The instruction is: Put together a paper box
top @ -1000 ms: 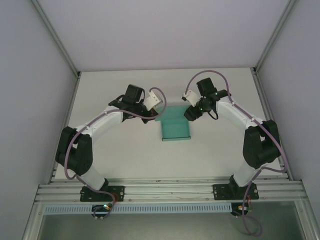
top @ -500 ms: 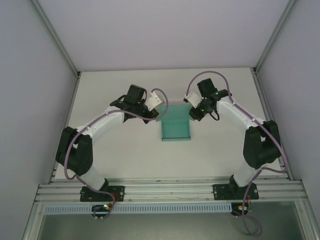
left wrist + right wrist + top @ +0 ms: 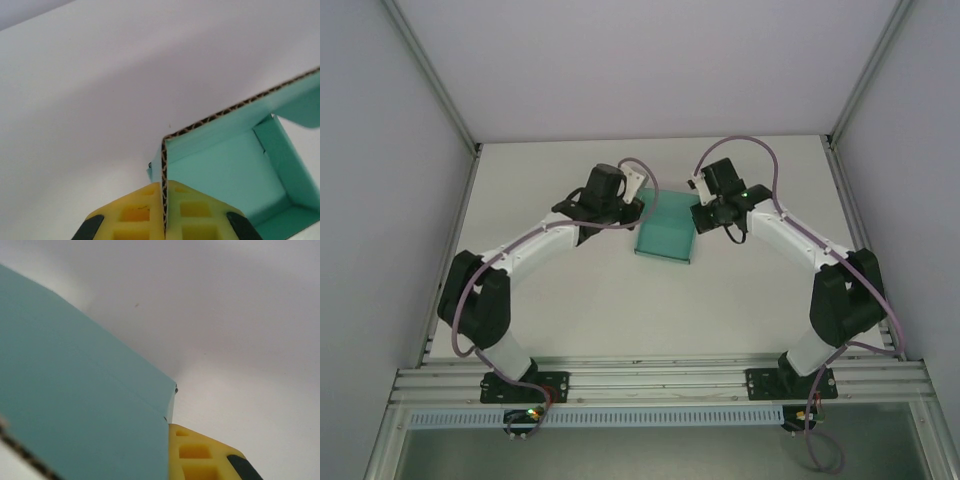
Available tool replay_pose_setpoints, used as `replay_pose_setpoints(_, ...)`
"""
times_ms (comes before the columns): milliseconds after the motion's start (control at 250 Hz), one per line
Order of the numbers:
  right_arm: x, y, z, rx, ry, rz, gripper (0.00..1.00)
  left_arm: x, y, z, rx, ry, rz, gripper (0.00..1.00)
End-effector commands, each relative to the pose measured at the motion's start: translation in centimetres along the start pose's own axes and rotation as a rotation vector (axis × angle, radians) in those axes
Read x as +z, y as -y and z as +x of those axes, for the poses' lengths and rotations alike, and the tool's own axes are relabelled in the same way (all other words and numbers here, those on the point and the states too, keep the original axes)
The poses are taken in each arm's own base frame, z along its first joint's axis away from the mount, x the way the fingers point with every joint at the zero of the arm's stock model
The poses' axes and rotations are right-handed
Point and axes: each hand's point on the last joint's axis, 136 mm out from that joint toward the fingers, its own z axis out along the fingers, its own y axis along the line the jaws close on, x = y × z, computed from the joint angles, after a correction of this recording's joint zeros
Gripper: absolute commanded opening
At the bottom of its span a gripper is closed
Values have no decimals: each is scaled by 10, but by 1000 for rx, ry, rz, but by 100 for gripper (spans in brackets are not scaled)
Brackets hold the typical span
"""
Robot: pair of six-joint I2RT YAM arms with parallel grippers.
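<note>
Paper box (image 3: 665, 235): mid worktop (image 3: 580, 310), toward far edge, long axis far-to-near, slightly skewed. L hand (image 3: 164, 192) clenched on box's left wall. R hand (image 3: 700, 213) clenched on right panel. Box sits btwn hands, both equally near.

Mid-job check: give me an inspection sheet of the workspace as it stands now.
Surface: white table, matte.
Job's things: teal paper box, walls folded up, top open, between the two arms.
Clutter: nothing seen.
Claws: left claw shut on the box's corrugated wall edge; right claw shut on the box's right side, one yellow finger showing against the card.
Cables: purple cables looped along both arms, off the box.
Surroundings: pale enclosure walls; aluminium rail at the near edge.
</note>
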Motion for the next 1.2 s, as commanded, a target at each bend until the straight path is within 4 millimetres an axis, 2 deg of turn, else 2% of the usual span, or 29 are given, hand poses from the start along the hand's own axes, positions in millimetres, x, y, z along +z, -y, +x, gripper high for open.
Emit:
replay_pose_setpoints(0,3,-15,-44,267,182,-43,0,11,25,-7,-107,31,53,0)
replay_pose_setpoints(132,15,-15,-50,420,205,-39,0,15,25,5,-124,12,50,0)
replay_pose_setpoints(248,23,-24,-53,465,224,-61,0,16,24,13,-149,10,44,0)
replay_pose_setpoints(455,33,-40,-44,436,219,-46,0,23,24,19,-221,25,40,0)
replay_pose_setpoints(635,33,-48,-40,378,236,-1,0,28,23,23,-252,15,30,0)
replay_pose_setpoints(819,31,-53,-36,337,255,45,0,27,33,23,-280,34,87,0)
replay_pose_setpoints(938,31,-49,-26,325,257,81,0,26,29,35,-264,13,62,0)
replay_pose_setpoints(1006,31,-48,-18,314,267,74,0,24,36,44,-230,22,98,0)
replay_pose_setpoints(1194,30,-46,7,256,279,68,0,14,37,71,-190,19,104,0)
